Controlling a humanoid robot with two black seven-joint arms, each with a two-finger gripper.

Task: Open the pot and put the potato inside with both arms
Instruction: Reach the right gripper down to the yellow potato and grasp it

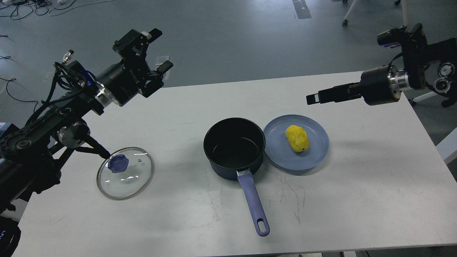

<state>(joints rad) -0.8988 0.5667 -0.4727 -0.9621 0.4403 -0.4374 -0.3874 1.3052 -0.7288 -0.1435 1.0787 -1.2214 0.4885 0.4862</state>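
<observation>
The dark navy pot [234,146] stands open in the middle of the table, its black inside empty, its long blue handle [252,200] pointing toward me. Its glass lid [124,172] with the blue knob [118,164] lies flat on the table to the left. The yellow potato [296,138] lies on a shallow blue plate [278,151] that touches the pot's right side. My left gripper [159,50] is open and empty, raised over the table's far left edge. My right gripper [316,97] is seen edge-on, above and behind the plate, holding nothing.
The white table [357,185] has rounded far corners and its far edge lies just behind both grippers. Grey floor with cables [21,9] and chair legs [346,18] lies beyond.
</observation>
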